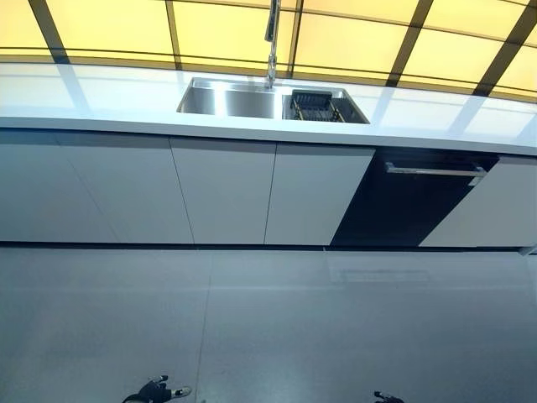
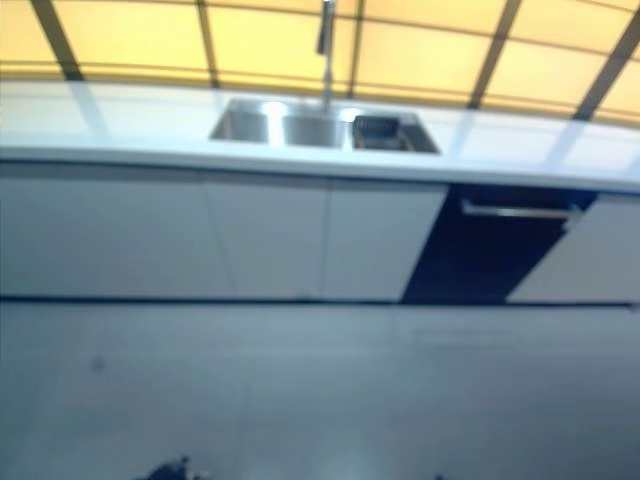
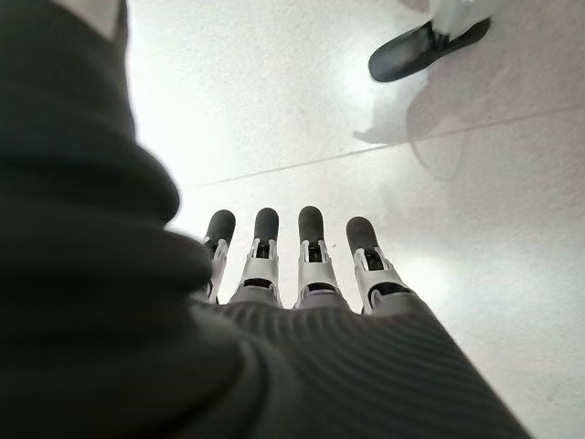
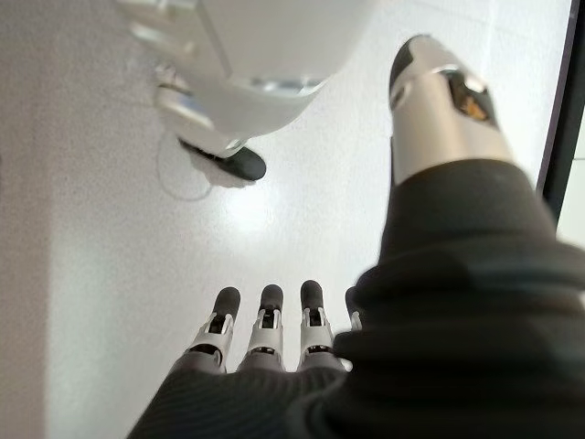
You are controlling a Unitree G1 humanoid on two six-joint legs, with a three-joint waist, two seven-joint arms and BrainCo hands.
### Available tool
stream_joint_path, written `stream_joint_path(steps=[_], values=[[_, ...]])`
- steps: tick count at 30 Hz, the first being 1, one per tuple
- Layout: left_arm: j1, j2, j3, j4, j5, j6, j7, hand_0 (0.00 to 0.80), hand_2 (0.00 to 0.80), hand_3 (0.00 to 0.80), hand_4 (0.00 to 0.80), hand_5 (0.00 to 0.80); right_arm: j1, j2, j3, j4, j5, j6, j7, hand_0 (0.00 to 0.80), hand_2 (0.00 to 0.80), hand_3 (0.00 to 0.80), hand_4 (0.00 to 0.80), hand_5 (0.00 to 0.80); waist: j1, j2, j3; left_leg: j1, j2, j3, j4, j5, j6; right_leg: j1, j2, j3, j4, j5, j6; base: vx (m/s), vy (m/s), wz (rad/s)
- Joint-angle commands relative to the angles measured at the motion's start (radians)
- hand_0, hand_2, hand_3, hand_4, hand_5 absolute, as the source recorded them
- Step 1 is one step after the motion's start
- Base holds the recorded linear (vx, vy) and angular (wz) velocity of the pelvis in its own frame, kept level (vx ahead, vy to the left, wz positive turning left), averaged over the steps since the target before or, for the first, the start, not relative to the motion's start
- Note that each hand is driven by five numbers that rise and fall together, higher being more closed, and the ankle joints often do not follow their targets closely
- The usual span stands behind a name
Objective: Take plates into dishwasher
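The dark dishwasher door [image 1: 411, 206] is shut, set in the white cabinet front at the right, with a silver bar handle [image 1: 432, 171] along its top. A steel sink [image 1: 231, 99] lies in the white counter, with a dark dish rack [image 1: 317, 107] in its right part. I see no plates. My left hand [image 3: 292, 274] shows in the left wrist view and at the bottom of both eye views, fingers straight and empty, pointing down at the floor. My right hand [image 4: 274, 329] shows in the right wrist view and just barely at the bottom of the left eye view, fingers straight and thumb out, also empty over the floor.
A tall tap [image 1: 272, 42] stands behind the sink. The white counter [image 1: 101, 96] runs the whole width, with shut white cabinet doors [image 1: 222, 189] below. Pale grey floor [image 1: 268, 327] lies between me and the cabinets. Yellow panels [image 1: 226, 34] line the wall behind.
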Motion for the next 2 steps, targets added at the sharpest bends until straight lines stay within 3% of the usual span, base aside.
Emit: stream_joint_path(steps=[1,2], values=[[-0.06,-0.033,0.002,0.0,0.016,-0.004,0.008,0.0,0.0,0.0,0.0,0.0,-0.04,-0.018,0.036,0.013,0.004,-0.008,0.005,0.0,0.0,0.0,0.0,0.0,0.005,0.032,0.001,0.005,-0.039,-0.008,-0.001,-0.132,0.056,0.022,0.074,0.037,0.01,-0.101,-0.02,-0.041,-0.208,-0.02],[-0.06,-0.034,0.001,-0.001,0.013,0.001,0.012,0.0,0.0,0.0,0.0,0.0,-0.042,-0.019,0.038,0.013,0.0,-0.007,0.008,0.0,0.0,0.0,0.0,0.0,0.004,0.03,-0.003,0.001,-0.038,-0.006,-0.001,-0.129,0.052,0.026,0.081,0.044,-0.005,-0.099,-0.025,-0.027,-0.148,-0.01]])
